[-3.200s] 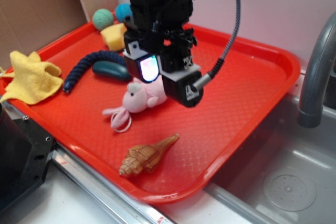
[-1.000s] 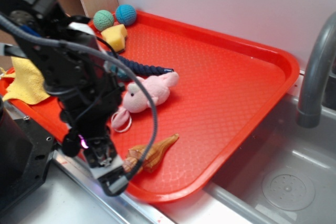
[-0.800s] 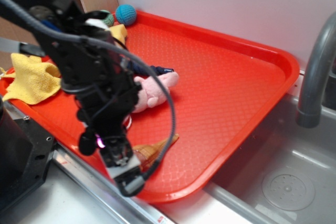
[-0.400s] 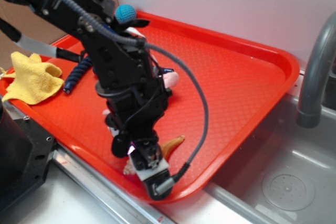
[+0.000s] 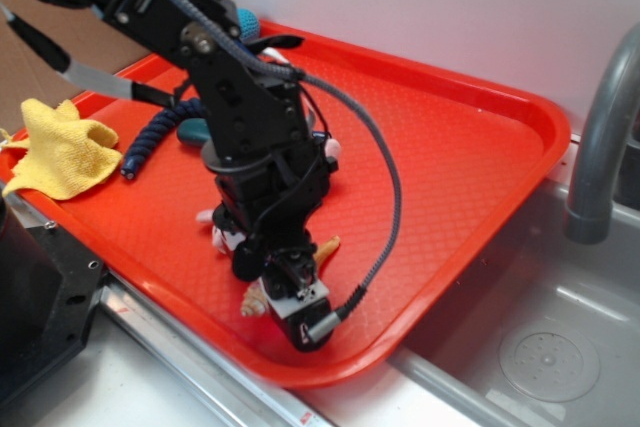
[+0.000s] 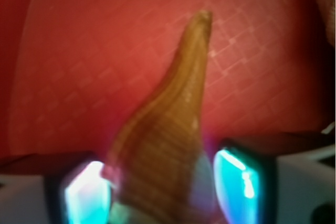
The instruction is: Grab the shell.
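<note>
Shell lies near the red tray's front rim w/ its body between the gripper's spread, not-yet-closed pads, so closing on the ridged taper could prob squirt it toward that rim.

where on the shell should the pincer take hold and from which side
Grip the shell across its wide ridged body, coming down from above with one finger on each flank. The wrist view shows the pincer already straddling that thick end, a lit pad on either side, while the tip tapers too thin to hold. It lies flat on the red tray, so the flanks are the open faces.
</note>
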Robot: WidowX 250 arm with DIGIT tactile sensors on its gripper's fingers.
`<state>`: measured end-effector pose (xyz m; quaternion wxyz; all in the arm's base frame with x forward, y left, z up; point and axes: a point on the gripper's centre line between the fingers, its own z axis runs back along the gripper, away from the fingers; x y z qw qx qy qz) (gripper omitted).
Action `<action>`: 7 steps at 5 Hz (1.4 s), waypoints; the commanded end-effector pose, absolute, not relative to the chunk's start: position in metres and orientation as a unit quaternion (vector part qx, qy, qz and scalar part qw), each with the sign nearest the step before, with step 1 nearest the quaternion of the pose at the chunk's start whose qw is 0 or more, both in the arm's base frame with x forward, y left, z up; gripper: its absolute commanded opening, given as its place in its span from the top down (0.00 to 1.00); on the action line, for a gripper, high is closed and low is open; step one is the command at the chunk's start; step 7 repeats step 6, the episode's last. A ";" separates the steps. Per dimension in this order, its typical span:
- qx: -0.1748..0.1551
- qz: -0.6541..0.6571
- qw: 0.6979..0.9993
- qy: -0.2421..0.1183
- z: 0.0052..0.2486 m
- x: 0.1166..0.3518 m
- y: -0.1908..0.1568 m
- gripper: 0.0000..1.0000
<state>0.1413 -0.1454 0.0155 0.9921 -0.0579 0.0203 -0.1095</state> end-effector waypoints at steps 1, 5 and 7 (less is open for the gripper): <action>-0.048 -0.073 0.996 0.007 0.035 0.143 -0.115 1.00; -0.030 0.060 0.998 -0.019 0.155 0.176 -0.073 1.00; -0.034 0.046 0.998 -0.020 0.162 0.172 -0.074 1.00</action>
